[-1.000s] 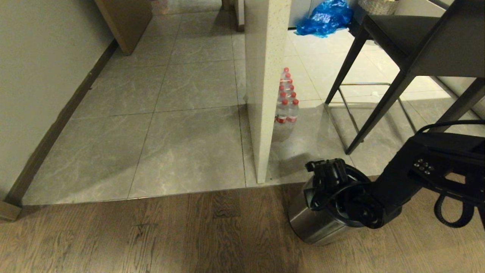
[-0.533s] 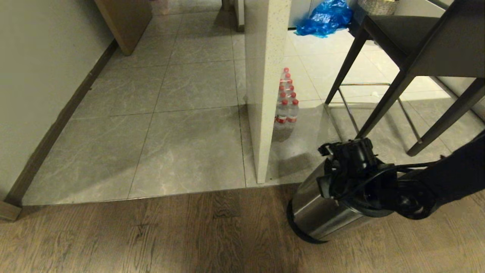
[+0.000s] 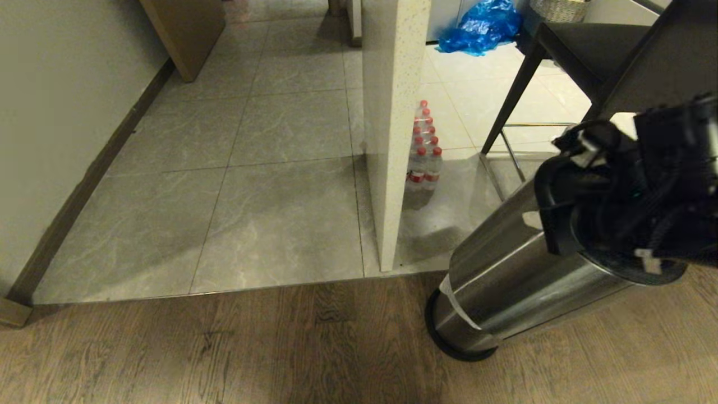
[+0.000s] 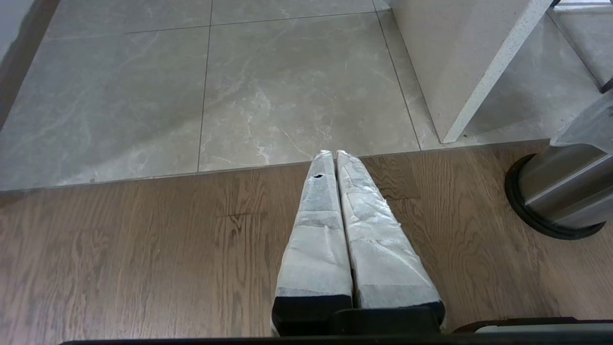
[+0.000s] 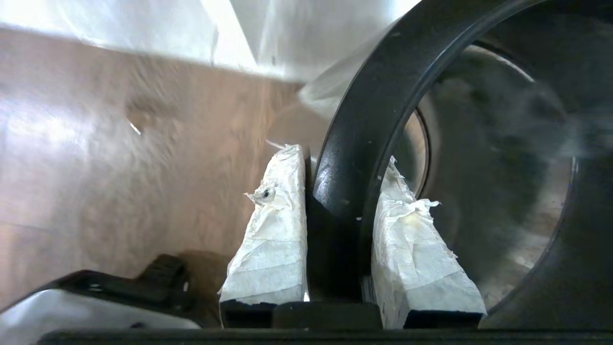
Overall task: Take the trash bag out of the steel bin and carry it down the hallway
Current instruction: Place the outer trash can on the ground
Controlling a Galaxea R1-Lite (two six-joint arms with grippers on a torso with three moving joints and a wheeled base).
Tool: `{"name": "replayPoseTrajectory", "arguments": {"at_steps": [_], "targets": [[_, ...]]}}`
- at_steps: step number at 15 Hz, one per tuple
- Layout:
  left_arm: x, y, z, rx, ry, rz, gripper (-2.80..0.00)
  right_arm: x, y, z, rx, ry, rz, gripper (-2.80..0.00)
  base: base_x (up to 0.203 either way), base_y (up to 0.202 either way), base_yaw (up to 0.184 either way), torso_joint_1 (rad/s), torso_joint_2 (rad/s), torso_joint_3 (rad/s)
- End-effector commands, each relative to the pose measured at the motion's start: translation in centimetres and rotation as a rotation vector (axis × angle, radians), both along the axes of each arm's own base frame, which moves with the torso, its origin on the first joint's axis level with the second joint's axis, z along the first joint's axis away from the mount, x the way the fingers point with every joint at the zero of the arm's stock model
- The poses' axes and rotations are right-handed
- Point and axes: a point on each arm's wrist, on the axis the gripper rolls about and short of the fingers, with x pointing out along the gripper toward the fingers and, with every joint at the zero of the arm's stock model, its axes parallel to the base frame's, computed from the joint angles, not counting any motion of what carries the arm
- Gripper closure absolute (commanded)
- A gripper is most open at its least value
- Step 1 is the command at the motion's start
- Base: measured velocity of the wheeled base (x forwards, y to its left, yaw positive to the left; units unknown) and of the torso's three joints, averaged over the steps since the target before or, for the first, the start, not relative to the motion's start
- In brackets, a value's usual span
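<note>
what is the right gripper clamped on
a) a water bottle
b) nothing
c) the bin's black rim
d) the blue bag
c: in the right wrist view the right gripper has one finger on each side of the black rim of the tilted steel bin.

Steel bin [image 3: 516,280]: tilted, base on wood floor [image 3: 224,348] at right, just before tile edge. Right gripper [image 5: 337,201] at its rim [image 5: 354,143], one finger inside, one outside. Partition [image 3: 392,129] left of bin; bottle pack [image 3: 423,151] behind, beside partition. Stool [image 3: 589,84] behind bin. Bag [image 3: 479,25] far back. Hallway [image 3: 252,185] & wall [image 3: 56,112] left.
</note>
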Motion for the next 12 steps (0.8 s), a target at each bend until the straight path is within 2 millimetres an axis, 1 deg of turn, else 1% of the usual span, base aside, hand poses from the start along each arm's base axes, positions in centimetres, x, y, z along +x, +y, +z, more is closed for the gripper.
{"name": "replayPoseTrajectory", "arguments": {"at_steps": [1, 3, 5, 6, 9, 11, 12], "targets": [[0.0, 0.0, 0.0, -0.001, -0.002, 0.000, 0.00, -3.1, -1.6, 3.9, 0.038, -0.065, -0.001, 0.00, 0.000, 0.000, 0.000, 0.000, 0.00, 0.000], [0.0, 0.0, 0.0, -0.001, -0.002, 0.000, 0.00, -4.5, -2.5, 6.0, 0.068, -0.062, -0.040, 0.00, 0.000, 0.000, 0.000, 0.000, 0.00, 0.000], [0.0, 0.0, 0.0, -0.001, -0.002, 0.000, 0.00, -5.1, -3.2, 7.7, 0.107, -0.080, -0.091, 0.00, 0.000, 0.000, 0.000, 0.000, 0.00, 0.000], [0.0, 0.0, 0.0, -0.001, -0.002, 0.000, 0.00, -5.2, -4.1, 8.5, 0.116, -0.091, -0.146, 0.00, 0.000, 0.000, 0.000, 0.000, 0.00, 0.000], [0.0, 0.0, 0.0, -0.001, -0.002, 0.000, 0.00, -4.8, -7.2, 9.2, 0.100, -0.076, -0.329, 0.00, 0.000, 0.000, 0.000, 0.000, 0.00, 0.000], [0.0, 0.0, 0.0, -0.001, -0.002, 0.000, 0.00, -4.1, -9.7, 8.9, 0.089, -0.056, -0.480, 0.00, 0.000, 0.000, 0.000, 0.000, 0.00, 0.000], [0.0, 0.0, 0.0, -0.001, -0.002, 0.000, 0.00, -3.4, -11.0, 8.2, 0.084, -0.029, -0.557, 0.00, 0.000, 0.000, 0.000, 0.000, 0.00, 0.000]]}}
